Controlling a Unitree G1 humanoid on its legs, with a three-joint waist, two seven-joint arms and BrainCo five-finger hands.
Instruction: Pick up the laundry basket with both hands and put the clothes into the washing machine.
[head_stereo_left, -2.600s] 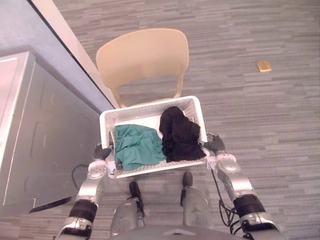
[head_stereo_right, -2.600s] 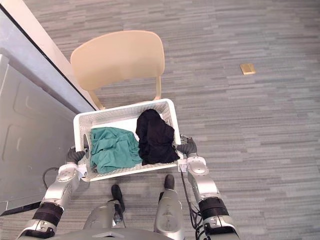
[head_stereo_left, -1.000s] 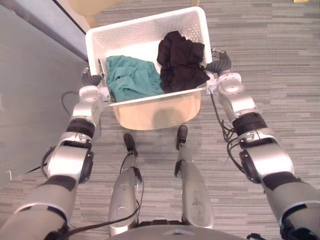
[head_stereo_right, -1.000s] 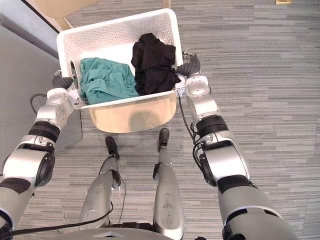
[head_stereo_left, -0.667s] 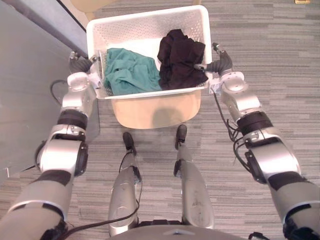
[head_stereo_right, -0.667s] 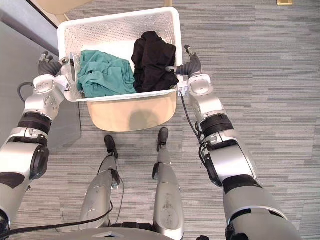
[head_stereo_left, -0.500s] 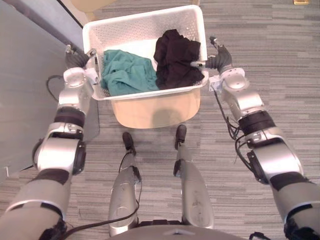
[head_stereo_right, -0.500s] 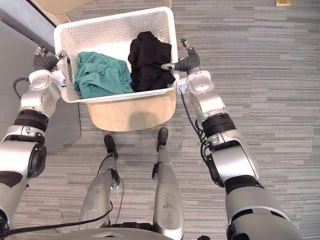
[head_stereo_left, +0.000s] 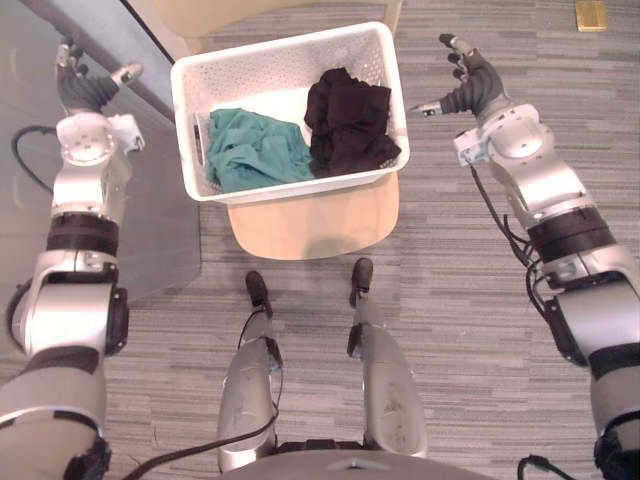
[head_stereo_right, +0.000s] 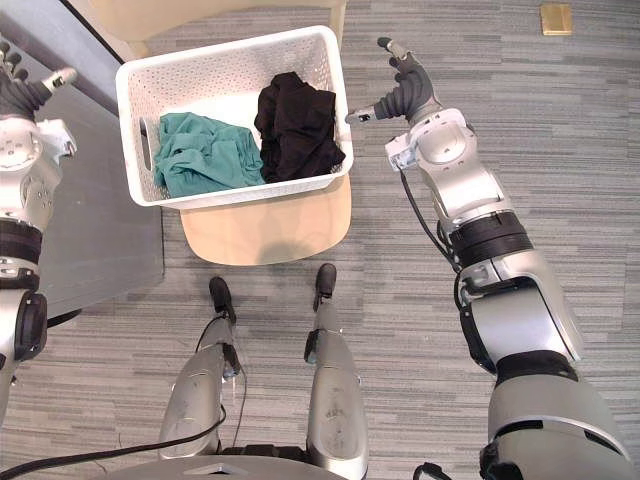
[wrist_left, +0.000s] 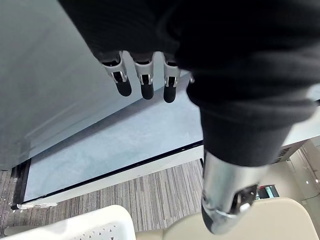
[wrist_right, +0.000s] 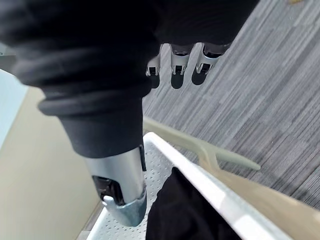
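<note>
Beige chair seat (head_stereo_left: 310, 225) mostly hidden under white laundry basket (head_stereo_left: 290, 186); only near edge shows. Basket sits on seat, holding teal garment (head_stereo_left: 250, 160) and black garment (head_stereo_left: 350, 125). Left hand (head_stereo_left: 85, 88) and right hand (head_stereo_left: 478, 85) well apart from rim, fingers spread, holding nothing. Grey appliance (head_stereo_left: 165, 240) cut off at left. Open carpet on right.
</note>
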